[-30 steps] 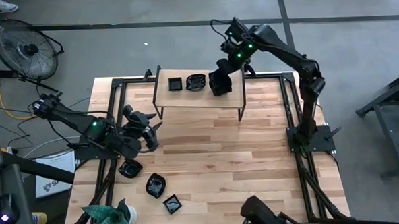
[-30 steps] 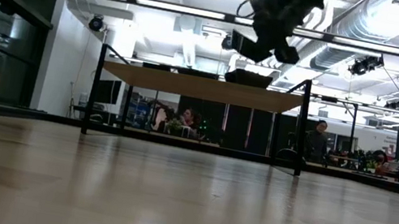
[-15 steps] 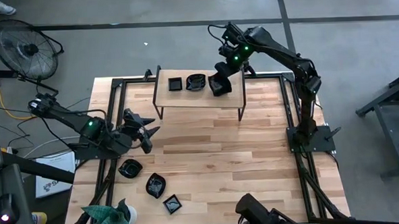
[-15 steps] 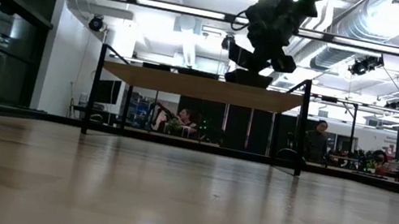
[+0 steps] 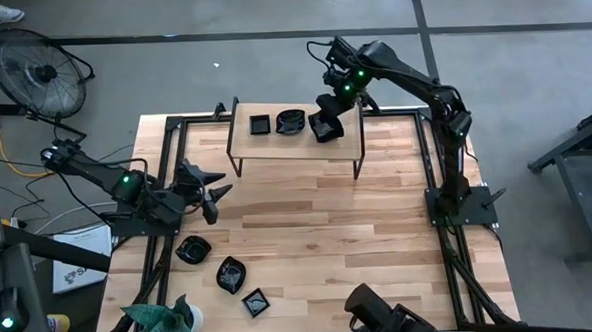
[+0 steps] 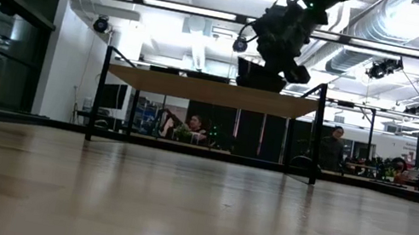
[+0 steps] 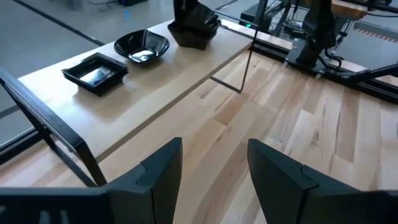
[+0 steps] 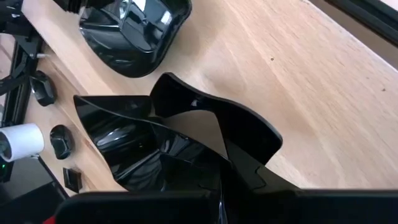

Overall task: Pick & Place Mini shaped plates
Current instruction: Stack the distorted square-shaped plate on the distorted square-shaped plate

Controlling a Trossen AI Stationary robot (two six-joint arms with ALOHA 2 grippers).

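Observation:
Two glossy black mini plates sit on the raised wooden shelf (image 5: 295, 144): a square one (image 5: 260, 125) and a wavy round one (image 5: 291, 120). Beside them, my right gripper (image 5: 326, 123) is shut on a third, angular plate (image 8: 134, 146), down at the shelf top (image 6: 260, 76). Three more plates rest on the table near its left near corner: (image 5: 193, 251), (image 5: 231, 274), (image 5: 255, 303). My left gripper (image 5: 209, 190) hangs open above the table's left side, touching nothing. In the left wrist view it faces the shelf (image 7: 214, 168). My right gripper holds the angular plate by its rim (image 8: 186, 134), pinched between the fingers, one finger (image 8: 230, 127) lying over the plate's inner face. The fingers come from above, slanting down. The plate's underside is at the shelf top (image 7: 194, 42); whether it rests there I cannot tell.
The shelf stands on thin black legs (image 5: 357, 166) at the table's far edge. A green plant in a white pot (image 5: 163, 322) is at the near left corner. Black frame rails run along the table's sides. Bare wood lies between shelf and near plates.
My right gripper has come down with the angular plate from above the shelf to the shelf top, next to the wavy round plate. My left gripper has drawn back a little toward the table's left edge and sunk, staying open.

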